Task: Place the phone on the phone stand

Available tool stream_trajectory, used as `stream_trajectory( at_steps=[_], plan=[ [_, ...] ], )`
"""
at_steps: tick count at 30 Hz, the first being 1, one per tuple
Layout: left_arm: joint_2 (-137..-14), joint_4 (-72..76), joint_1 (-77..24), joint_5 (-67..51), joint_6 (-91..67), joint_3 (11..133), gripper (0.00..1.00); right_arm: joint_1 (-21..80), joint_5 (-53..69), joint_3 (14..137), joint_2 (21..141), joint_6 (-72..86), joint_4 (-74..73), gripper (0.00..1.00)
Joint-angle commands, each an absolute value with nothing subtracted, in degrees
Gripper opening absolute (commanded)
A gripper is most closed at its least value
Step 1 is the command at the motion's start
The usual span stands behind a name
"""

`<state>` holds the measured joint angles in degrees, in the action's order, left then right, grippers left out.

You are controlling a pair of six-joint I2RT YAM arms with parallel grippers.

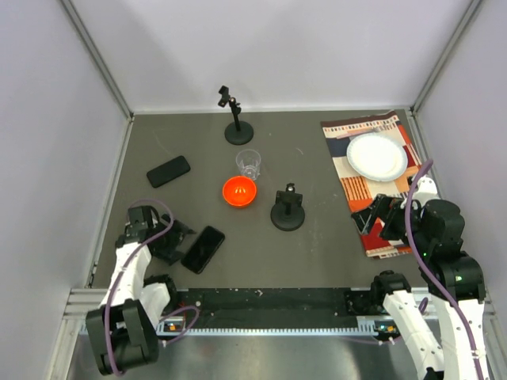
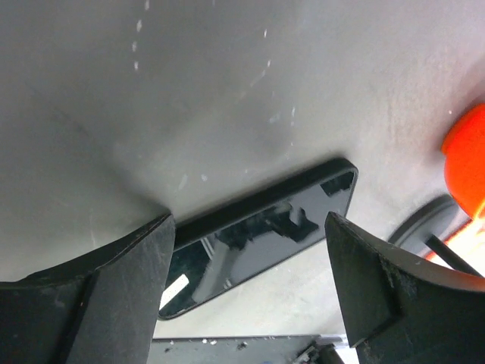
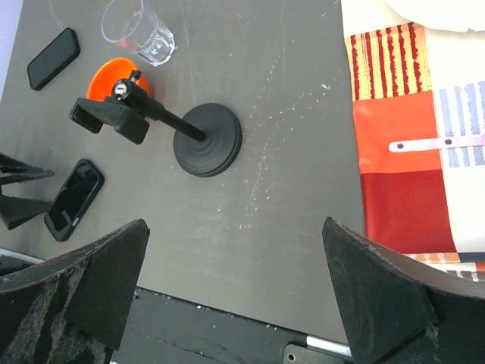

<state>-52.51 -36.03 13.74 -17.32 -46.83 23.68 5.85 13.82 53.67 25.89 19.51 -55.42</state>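
A black phone (image 1: 203,248) lies flat on the grey table at the near left; it also shows in the left wrist view (image 2: 258,235) and the right wrist view (image 3: 73,199). A second black phone (image 1: 168,171) lies further back left. A short black phone stand (image 1: 287,209) stands mid-table, seen too in the right wrist view (image 3: 204,138). A taller stand (image 1: 236,119) stands at the back. My left gripper (image 1: 176,238) is open just left of the near phone, low over the table. My right gripper (image 1: 371,215) is open and empty at the right.
An orange bowl (image 1: 239,191) and a clear glass (image 1: 249,164) stand between the two stands. A white plate (image 1: 376,156) rests on a patterned mat (image 1: 360,186) at the right. White walls close the table at the sides and back.
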Motion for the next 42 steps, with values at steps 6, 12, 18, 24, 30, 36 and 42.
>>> stream_trajectory(
  at_steps=[6, 12, 18, 24, 30, 36, 42],
  plan=[
    [-43.08, -35.42, 7.83, -23.12, -55.98, 16.52, 0.92, 5.98, 14.15, 53.88, 25.22, 18.98, -52.65, 0.99],
    [-40.07, -31.29, -6.22, -21.19, -63.36, 15.90, 0.98, 5.89, 13.89, 53.96, 25.31, 18.81, -52.82, 0.99],
    [-44.90, -43.39, -22.03, -1.10, -56.36, 31.26, 0.98, 5.98, 13.97, 53.88, 24.96, 18.90, -52.82, 0.99],
    [-54.74, -48.69, -31.09, 10.98, -50.12, 41.21, 0.98, 5.89, 14.50, 53.96, 25.05, 18.81, -52.91, 0.99],
    [-64.94, -50.18, -36.21, 17.22, -43.87, 47.37, 0.98, 5.98, 14.77, 53.96, 24.87, 18.63, -52.91, 0.99],
    [-73.20, -48.00, -36.38, 11.97, -38.95, 47.46, 0.99, 5.98, 15.12, 53.96, 24.87, 18.54, -52.82, 0.99],
    [-76.20, -44.47, -36.56, 9.31, -39.27, 44.47, 0.99, 5.98, 15.73, 54.05, 25.49, 18.11, -52.91, 0.99]
  ],
)
